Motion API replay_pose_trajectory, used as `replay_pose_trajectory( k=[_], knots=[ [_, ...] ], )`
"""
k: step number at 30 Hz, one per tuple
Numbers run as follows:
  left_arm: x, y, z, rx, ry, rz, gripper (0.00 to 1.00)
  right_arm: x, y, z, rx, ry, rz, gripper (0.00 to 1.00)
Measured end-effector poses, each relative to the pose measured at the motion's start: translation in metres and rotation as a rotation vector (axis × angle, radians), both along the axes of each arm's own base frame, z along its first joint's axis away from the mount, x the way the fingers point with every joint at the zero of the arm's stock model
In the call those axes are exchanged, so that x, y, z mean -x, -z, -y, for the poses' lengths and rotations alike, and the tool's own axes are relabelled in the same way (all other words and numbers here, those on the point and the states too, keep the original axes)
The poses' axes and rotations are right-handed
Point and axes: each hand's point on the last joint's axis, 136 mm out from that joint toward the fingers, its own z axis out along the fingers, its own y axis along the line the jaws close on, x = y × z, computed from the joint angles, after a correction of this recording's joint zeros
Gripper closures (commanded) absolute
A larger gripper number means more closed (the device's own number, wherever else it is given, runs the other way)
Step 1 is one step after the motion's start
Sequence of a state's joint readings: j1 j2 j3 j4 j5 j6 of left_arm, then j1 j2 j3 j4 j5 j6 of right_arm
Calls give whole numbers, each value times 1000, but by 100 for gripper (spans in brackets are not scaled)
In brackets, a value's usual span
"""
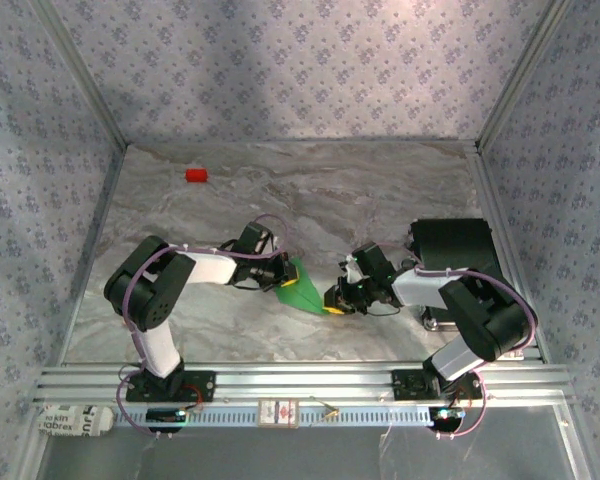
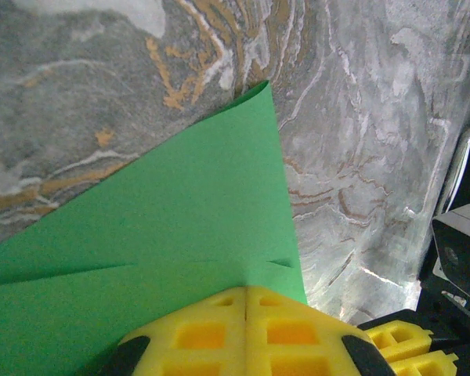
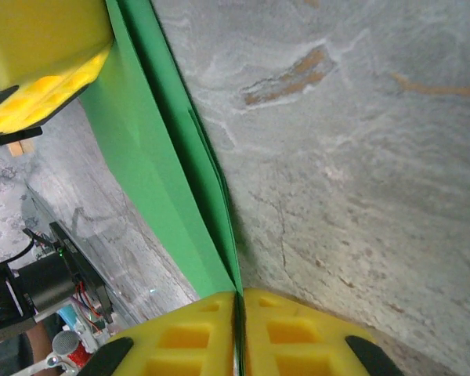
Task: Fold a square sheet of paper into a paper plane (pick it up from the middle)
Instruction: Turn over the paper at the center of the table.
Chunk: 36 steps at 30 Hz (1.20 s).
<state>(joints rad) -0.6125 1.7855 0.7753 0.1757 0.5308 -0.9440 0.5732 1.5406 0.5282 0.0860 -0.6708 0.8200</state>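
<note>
Walls (image 1: 300, 60): pale lilac-grey wallpaper, small repeating floral print, on three sides | Table top (image 1: 380, 190): marble-look surface, grey with white and tan veining | Frame posts (image 1: 80, 70): slanting aluminium posts at both rear corners | Near edge: slotted aluminium rail (image 1: 300, 378) across the full width | Light: soft, diffuse, brighter patch on back wall

Ends of the green paper (image 1: 298, 286) hide under the left tool (image 1: 285, 274) and right tool (image 1: 332, 300).
</note>
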Motion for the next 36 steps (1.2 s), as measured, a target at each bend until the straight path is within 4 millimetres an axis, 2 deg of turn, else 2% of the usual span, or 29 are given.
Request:
replay_pose_trajectory(
  k=[2,6,8,12,17,20,28,36],
  knots=[
    [1,-1,-1,-7,-2,-2,89,-1,-1,0,-1,-1,6,92],
    [3,-7,-6,-25,-8,4,72,-1,-9,0,-12,-13,38,93],
    [2,-14,-8,-30,-16,17,64,0,-13,2,-7,-20,49,93],
    [-3,-43,-14,-29,-43,92,57,0,-21,8,31,-32,79,94],
    [-12,-86,-23,-14,-97,213,54,-9,-41,16,89,-27,157,94],
    [-14,-102,-33,-10,-136,268,54,-17,-55,23,136,-22,227,95],
    [-8,-94,-69,-63,-228,285,54,-38,-95,48,328,1,427,94],
    [-11,-99,-87,-78,-290,311,53,-46,-127,64,644,-63,646,93]
  ],
)
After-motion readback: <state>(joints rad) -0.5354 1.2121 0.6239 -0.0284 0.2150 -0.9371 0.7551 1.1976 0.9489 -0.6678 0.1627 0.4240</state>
